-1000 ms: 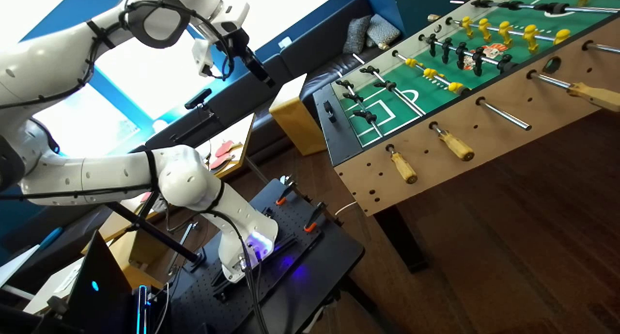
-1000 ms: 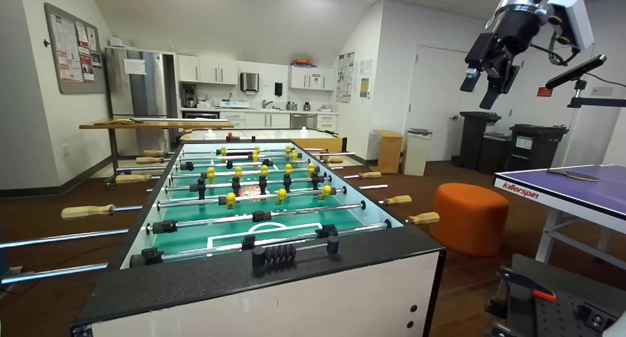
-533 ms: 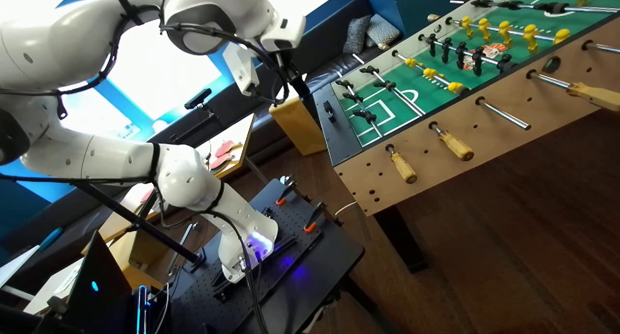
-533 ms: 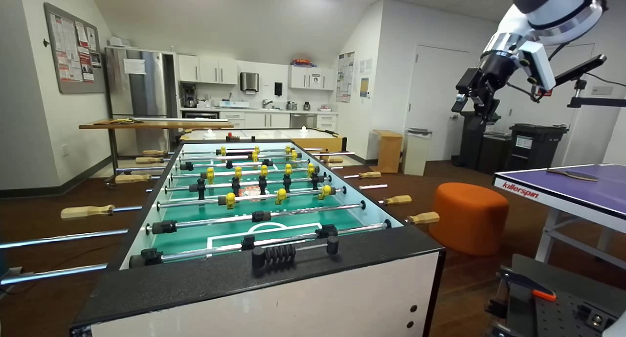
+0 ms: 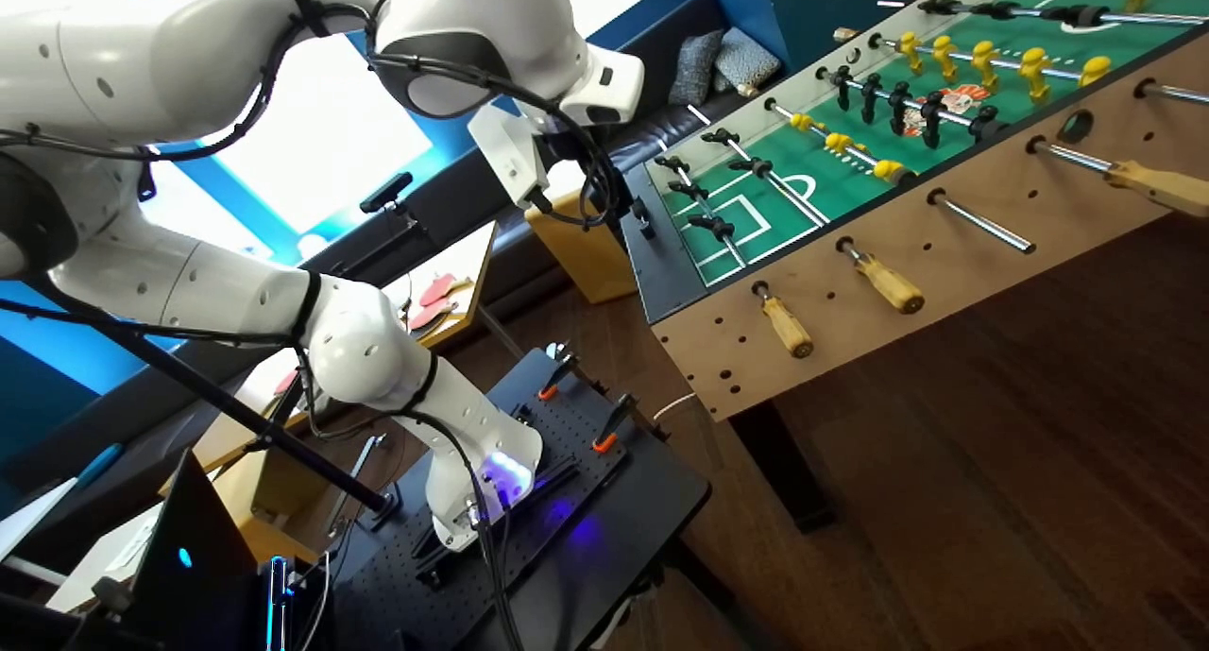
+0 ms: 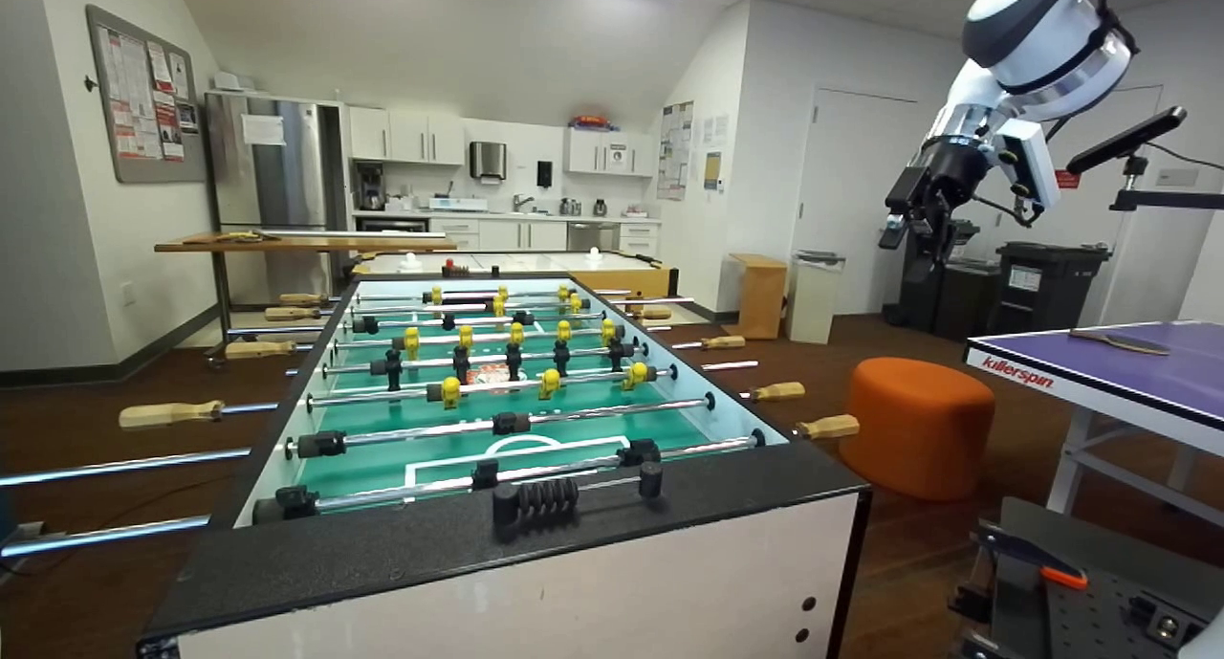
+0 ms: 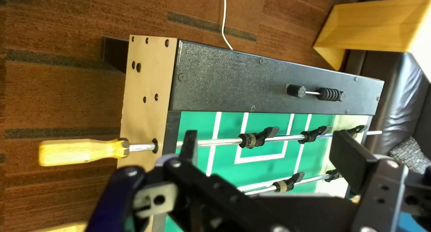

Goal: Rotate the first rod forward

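Observation:
The first rod is a metal bar with black players at the near end of the foosball table. It shows in the wrist view (image 7: 219,142) and in both exterior views (image 5: 699,200) (image 6: 574,465). Its wooden handle (image 7: 82,152) sticks out past the tan side wall; it also shows in both exterior views (image 5: 787,327) (image 6: 829,427). My gripper (image 7: 269,153) is open and empty, fingers wide apart. In an exterior view (image 6: 908,246) it hangs high up, apart from the rod and the handle. In an exterior view, the wrist and its camera partly hide it.
A second rod (image 7: 313,179) runs beside the first, with its own handle (image 5: 890,285). The black end rail (image 7: 219,80) carries a score counter (image 7: 330,94). An orange stool (image 6: 916,428) and a purple table (image 6: 1167,362) stand near the handle side.
The arm has reached out toward the end of the foosball table, and the gripper has come lower. The rods and the handles have not moved. The gripper stays open.

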